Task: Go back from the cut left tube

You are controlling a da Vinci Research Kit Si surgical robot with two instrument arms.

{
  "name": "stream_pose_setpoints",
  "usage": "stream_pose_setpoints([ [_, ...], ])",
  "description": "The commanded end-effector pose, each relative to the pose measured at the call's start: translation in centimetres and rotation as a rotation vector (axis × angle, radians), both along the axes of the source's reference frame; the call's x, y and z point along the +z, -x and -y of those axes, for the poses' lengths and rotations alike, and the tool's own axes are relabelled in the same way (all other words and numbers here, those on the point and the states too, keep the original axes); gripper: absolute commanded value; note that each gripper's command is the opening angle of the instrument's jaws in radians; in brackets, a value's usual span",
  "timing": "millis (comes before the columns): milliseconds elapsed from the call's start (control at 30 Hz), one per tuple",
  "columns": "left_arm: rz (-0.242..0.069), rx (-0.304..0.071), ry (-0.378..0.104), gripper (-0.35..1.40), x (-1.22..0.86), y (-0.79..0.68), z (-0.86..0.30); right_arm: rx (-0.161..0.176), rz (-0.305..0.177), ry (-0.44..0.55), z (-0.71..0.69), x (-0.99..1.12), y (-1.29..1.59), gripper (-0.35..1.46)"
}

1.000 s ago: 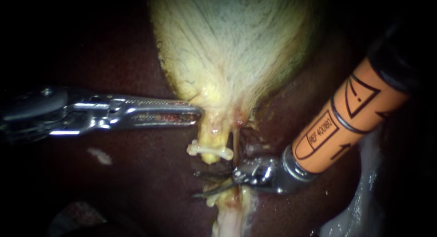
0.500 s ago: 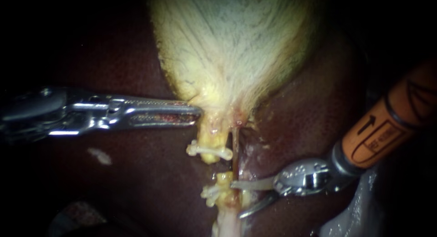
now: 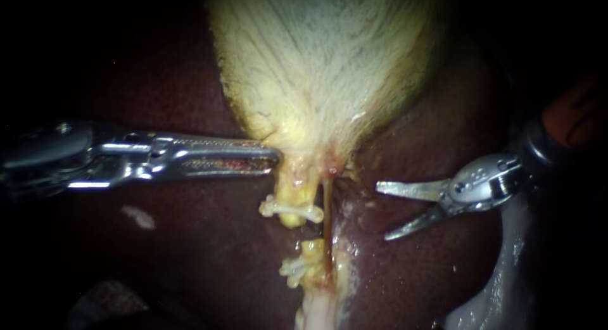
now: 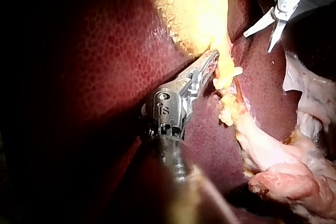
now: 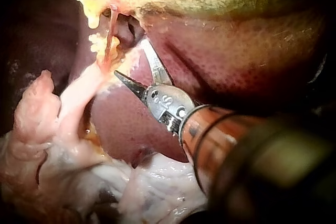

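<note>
Endoscope first: your right instrument (image 3: 383,211) sits off to the side of the cut left tube (image 3: 296,192), claw wide open and empty over the liver (image 3: 190,260). The tube's two stumps lie apart below the gallbladder (image 3: 316,64), with a clip (image 3: 291,209) on the upper one. Your left instrument (image 3: 269,159) has its claw clamped on the gallbladder's neck, just beside that stump.

Left wrist: the left instrument (image 4: 211,60) bites yellow neck tissue, and the right instrument (image 4: 258,41) hangs open, well apart.

Right wrist: the right instrument (image 5: 129,59) has its open blades pointing at the stumps (image 5: 97,43), near a thin red tube (image 5: 111,27), apparently touching nothing.

This looks like the retreat, well along. Next, draw the shaft straight back, blades off that thin tube.
</note>
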State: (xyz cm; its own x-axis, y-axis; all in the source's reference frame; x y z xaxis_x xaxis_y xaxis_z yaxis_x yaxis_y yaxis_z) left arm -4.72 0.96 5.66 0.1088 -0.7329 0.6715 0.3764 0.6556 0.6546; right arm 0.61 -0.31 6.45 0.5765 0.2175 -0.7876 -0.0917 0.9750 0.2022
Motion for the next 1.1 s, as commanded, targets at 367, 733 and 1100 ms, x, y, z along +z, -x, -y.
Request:
stream_pose_setpoints([
  [367,-0.001,0.002,0.01,-0.35,0.18,0.17,0.1,-0.023,-0.011,-0.005,0.01,0.02,0.02,1.43],
  [733,-0.006,0.012,0.013,-0.35,0.34,0.38,0.14,-0.035,-0.015,0.008,0.02,0.01,0.0,1.43],
  [1100,-0.004,0.015,0.014,-0.35,0.34,0.43,0.17,-0.04,-0.017,0.011,0.02,0.0,-0.02,1.43],
])
